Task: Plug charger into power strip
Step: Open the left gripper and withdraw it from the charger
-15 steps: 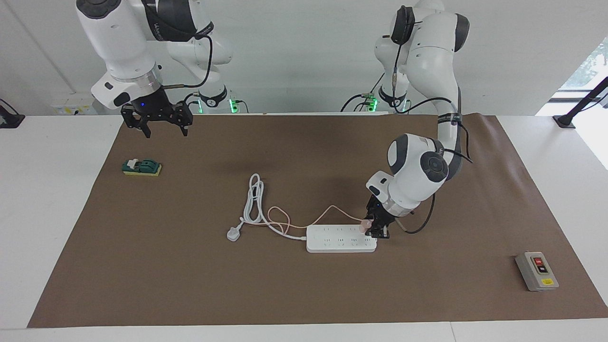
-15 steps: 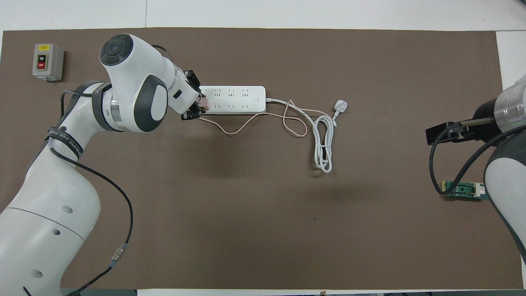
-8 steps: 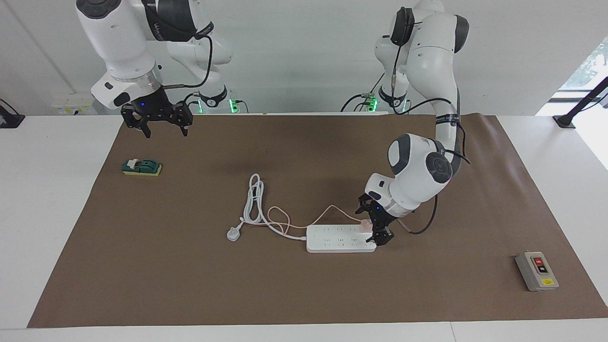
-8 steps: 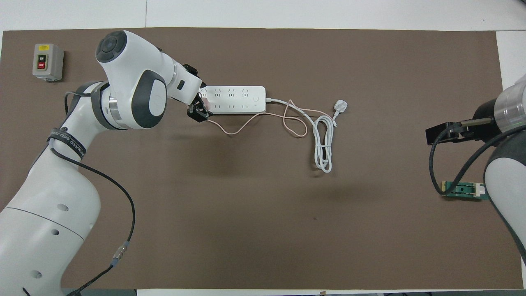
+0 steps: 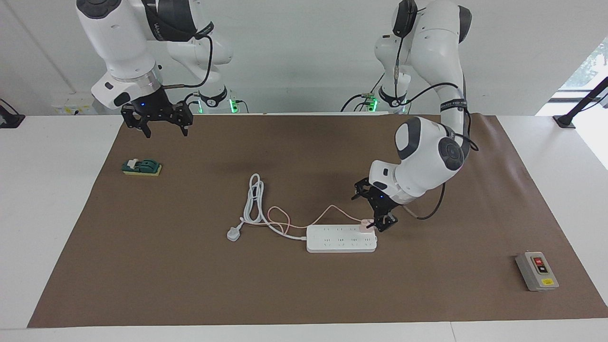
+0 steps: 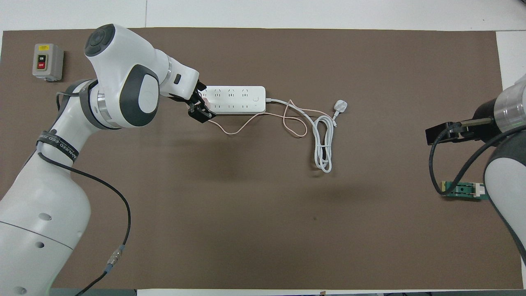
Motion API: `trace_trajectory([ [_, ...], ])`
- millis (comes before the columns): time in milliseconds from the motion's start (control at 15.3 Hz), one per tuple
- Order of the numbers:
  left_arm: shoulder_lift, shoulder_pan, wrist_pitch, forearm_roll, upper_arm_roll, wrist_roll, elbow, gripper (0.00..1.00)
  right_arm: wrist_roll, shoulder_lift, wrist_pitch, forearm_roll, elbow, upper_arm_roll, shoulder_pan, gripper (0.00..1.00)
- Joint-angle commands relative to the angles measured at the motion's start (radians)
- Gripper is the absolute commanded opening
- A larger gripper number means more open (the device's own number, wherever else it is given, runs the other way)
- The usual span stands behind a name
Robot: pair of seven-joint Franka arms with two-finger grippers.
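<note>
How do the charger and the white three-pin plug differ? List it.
The charger is pale pink and sits on the power strip; the white three-pin plug lies loose on the brown mat. The charger's cable is thin and pink; the plug's cord is thick and white. Neither is held.

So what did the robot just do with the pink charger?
The left pincer let go of the charger, opened and lifted off it. The charger stays on the strip, at the left arm's end. The right pincer waited, open, without moving.
</note>
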Motion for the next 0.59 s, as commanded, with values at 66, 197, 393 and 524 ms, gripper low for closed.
trace_trajectory([
  [66, -0.131, 0.023, -0.202, 0.08, 0.009, -0.332, -0.015, 1.0, -0.021, -0.025, -0.007, -0.011, -0.023, 0.01, -0.02, 1.0],
  [197, -0.177, 0.067, -0.29, 0.09, 0.01, -0.343, -0.019, 1.0, -0.021, -0.025, -0.007, -0.011, -0.023, 0.01, -0.02, 1.0],
  [393, -0.24, 0.133, -0.343, 0.097, 0.01, -0.477, -0.025, 1.0, -0.021, -0.025, -0.007, -0.011, -0.023, 0.01, -0.02, 1.0],
  [524, -0.265, 0.136, -0.337, 0.206, 0.025, -0.71, -0.028, 1.0, -0.021, -0.025, -0.007, -0.011, -0.023, 0.01, -0.02, 1.0],
])
